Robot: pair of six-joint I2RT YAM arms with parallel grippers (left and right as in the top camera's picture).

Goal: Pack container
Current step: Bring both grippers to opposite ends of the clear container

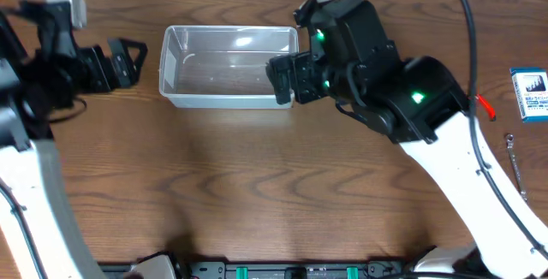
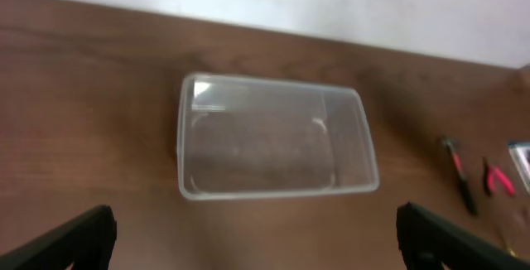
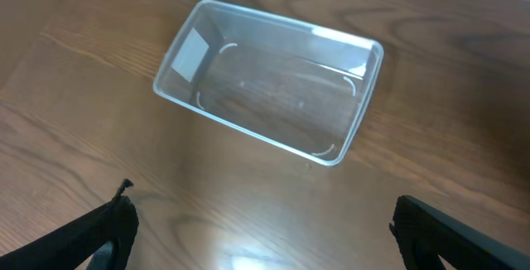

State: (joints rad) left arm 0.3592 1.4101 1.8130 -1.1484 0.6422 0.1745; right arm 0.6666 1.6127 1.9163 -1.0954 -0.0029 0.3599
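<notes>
Right claw point(image 3: 265, 229): released, its two dark fingers spread wide at the lower corners of its wrist view, nothing between them. From overhead it sits above the right end of the container, at the rim.

Left claw point(image 2: 257, 237): released likewise, fingers wide apart with nothing held. From overhead it stands off the container's left end, near but not touching.

Container point(image 1: 229, 101): one clear rectangular plastic bin with rounded corners and a rim, standing upright and open-topped on the table point(image 1: 257, 185). It lies toward the far edge, long side running left to right, between the two claws. The wood grain shows through its floor.

Blue-and-white card pack point(image 1: 529, 95): flat on the table at the far right edge, well apart from the container.

Red-handled pliers point(image 2: 497, 179): on the table to the right, blurred in the left wrist view.

Slim dark tool point(image 2: 458, 175): just beside the pliers, on the side nearer the container; its kind cannot be told.
</notes>
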